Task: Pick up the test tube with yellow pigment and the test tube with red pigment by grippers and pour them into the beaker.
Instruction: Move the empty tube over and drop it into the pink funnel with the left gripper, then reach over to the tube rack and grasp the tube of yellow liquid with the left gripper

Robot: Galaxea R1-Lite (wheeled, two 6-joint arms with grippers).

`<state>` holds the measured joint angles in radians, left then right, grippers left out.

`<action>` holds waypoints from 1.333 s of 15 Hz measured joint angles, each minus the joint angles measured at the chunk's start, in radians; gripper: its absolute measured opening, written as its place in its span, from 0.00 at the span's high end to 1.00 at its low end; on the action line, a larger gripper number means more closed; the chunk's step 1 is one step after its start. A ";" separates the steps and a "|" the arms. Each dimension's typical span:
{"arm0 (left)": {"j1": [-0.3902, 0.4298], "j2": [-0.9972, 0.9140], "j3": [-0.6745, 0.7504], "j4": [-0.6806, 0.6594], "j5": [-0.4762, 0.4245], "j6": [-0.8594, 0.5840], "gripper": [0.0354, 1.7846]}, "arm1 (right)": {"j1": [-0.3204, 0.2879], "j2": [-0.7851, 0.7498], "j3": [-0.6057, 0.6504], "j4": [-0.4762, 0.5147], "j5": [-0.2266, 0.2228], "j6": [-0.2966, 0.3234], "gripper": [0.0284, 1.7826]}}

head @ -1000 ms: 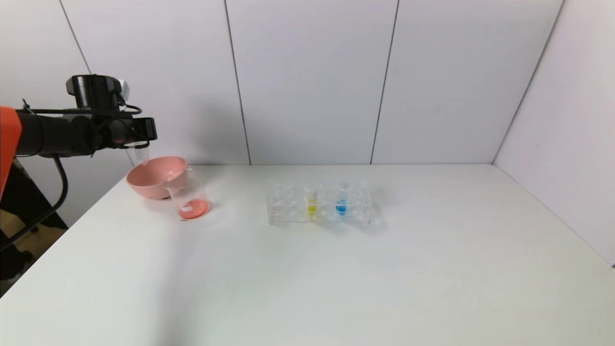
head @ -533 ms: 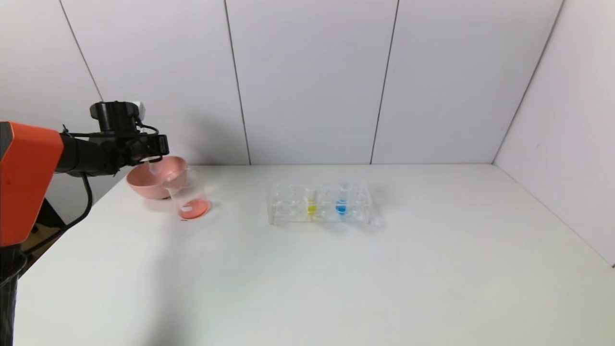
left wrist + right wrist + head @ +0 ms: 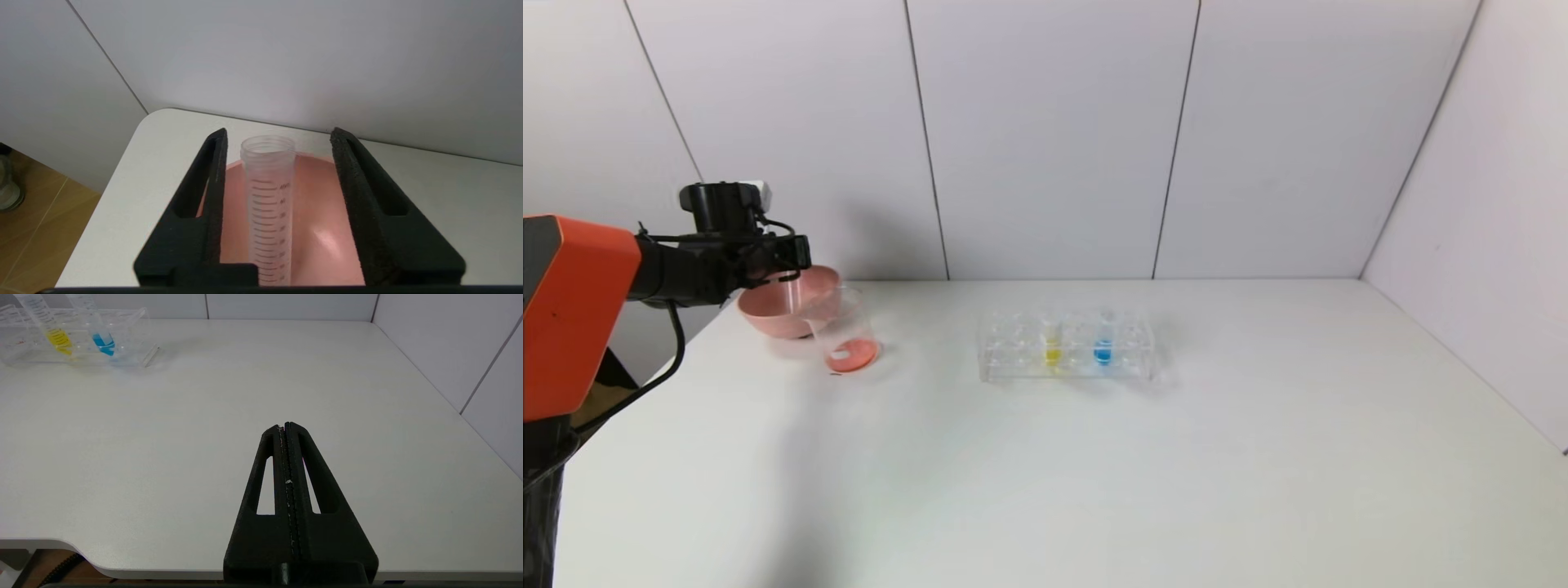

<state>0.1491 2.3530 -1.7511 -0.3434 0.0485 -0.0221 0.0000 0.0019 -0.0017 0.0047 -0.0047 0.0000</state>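
My left gripper (image 3: pixel 799 253) hovers over the pink bowl (image 3: pixel 768 314) at the table's far left, and its jaws are open. Between its fingers (image 3: pixel 212 171) stands an empty clear graduated tube (image 3: pixel 267 204), close to one finger and well apart from the other, with the bowl's inside (image 3: pixel 322 204) under it. The beaker (image 3: pixel 843 327) stands just in front of the bowl with red-orange liquid in its bottom. No tube holding red pigment is in view. The test tube with yellow pigment (image 3: pixel 1053 343) stands in the clear rack (image 3: pixel 1013 359). My right gripper (image 3: pixel 284 425) is shut and empty, low near the table's front edge.
A tube with blue liquid (image 3: pixel 1103 347) stands in the rack beside the yellow one (image 3: pixel 57 335). The table's left edge and rounded corner lie close to the bowl. White wall panels close off the back and the right side.
My left gripper came down and slightly right over the pink bowl. Its jaws then opened, letting go of the empty tube.
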 joint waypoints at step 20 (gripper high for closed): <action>-0.321 -0.682 0.534 -0.004 -0.023 -0.042 0.00 | 0.000 0.000 0.000 0.000 0.000 0.000 0.95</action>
<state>-0.1721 1.6713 -1.2174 -0.3477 0.0257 -0.0638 0.0000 0.0019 -0.0017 0.0047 -0.0043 0.0000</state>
